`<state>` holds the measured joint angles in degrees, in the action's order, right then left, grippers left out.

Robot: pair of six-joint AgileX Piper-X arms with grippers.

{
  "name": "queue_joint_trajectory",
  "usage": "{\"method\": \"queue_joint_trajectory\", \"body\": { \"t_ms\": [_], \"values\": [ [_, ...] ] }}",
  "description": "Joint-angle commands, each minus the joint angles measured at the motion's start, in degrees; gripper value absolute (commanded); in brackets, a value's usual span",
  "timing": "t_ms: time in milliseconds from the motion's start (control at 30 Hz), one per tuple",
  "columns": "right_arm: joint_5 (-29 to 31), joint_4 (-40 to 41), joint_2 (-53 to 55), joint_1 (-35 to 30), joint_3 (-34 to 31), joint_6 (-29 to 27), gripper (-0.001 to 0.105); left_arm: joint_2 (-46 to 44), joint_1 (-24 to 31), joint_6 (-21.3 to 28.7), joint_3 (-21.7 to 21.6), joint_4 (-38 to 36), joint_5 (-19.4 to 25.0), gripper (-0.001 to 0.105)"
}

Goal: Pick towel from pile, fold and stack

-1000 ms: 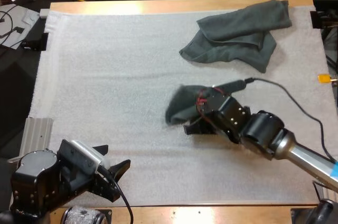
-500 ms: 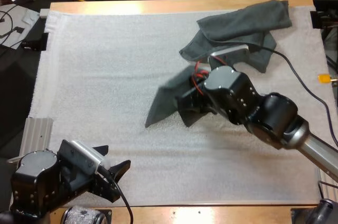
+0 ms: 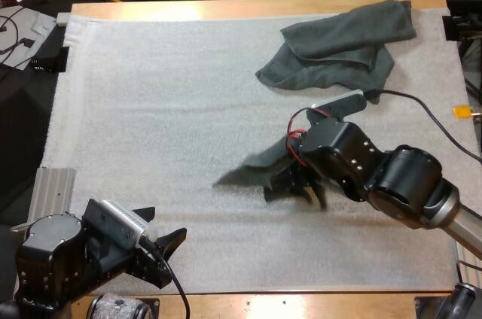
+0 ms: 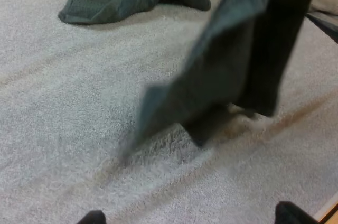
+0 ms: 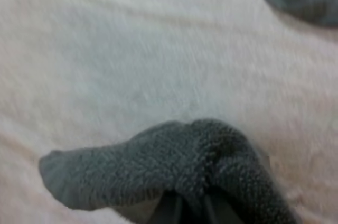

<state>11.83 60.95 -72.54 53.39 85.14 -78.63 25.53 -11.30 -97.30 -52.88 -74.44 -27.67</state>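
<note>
item one, near left: my left hand (image 3: 167, 257), low over the near edge of the mat (image 3: 151, 108), its two fingers standing apart with nothing between them; its own camera looks across bare mat toward the hanging cloth. item two: the white mat itself, covering the wooden tabletop (image 3: 226, 9), bare across its left half, with nothing folded lying on it. item three, centre: the held towel (image 3: 252, 168), dark grey-green, lifted clear of the heap and dangling in a loose drape, its lowest corner at or just above the mat; blur keeps me from saying whether it touches. item four, just right of that: my right hand (image 3: 296, 189), fingers clamped on a bunched edge of the held towel, seen close in the right wrist view. item five, far right: the pile (image 3: 339, 48), crumpled, lying well apart from the held towel; how many towels it holds i cannot tell. tally, by my reading: the pick is done; spreading flat, folding and stacking are not yet begun, no stack is started, and the pile has more to give.
</note>
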Motion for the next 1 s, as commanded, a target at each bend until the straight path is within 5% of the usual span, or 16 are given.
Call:
{"method": "queue_joint_trajectory", "body": {
  "t_ms": [0,300,733,833,967],
  "values": [
    [-0.06,2.15,-0.55,0.04,-2.55,-0.78,0.0,0.24,-0.46,-0.38,-0.19,0.57,-0.39,0.062],
    [-0.56,-5.77,-5.23,-3.63,-7.59,-0.42,0.0,-0.03,-0.26,-0.24,-0.27,-0.04,-0.58,0.062],
    [-16.76,-26.29,-17.22,-13.14,-6.74,4.99,0.002,0.11,-0.2,-0.49,-0.31,0.04,-0.42,0.062],
    [-18.56,-28.62,-18.42,-13.82,-6.09,5.74,0.019,0.08,-0.2,-0.51,-0.36,0.09,-0.49,0.062],
    [-19.85,-30.68,-18.73,-13.96,-4.64,4.99,0.064,0.05,-0.23,-0.41,-0.28,0.03,-0.44,0.062]
  ]
}}
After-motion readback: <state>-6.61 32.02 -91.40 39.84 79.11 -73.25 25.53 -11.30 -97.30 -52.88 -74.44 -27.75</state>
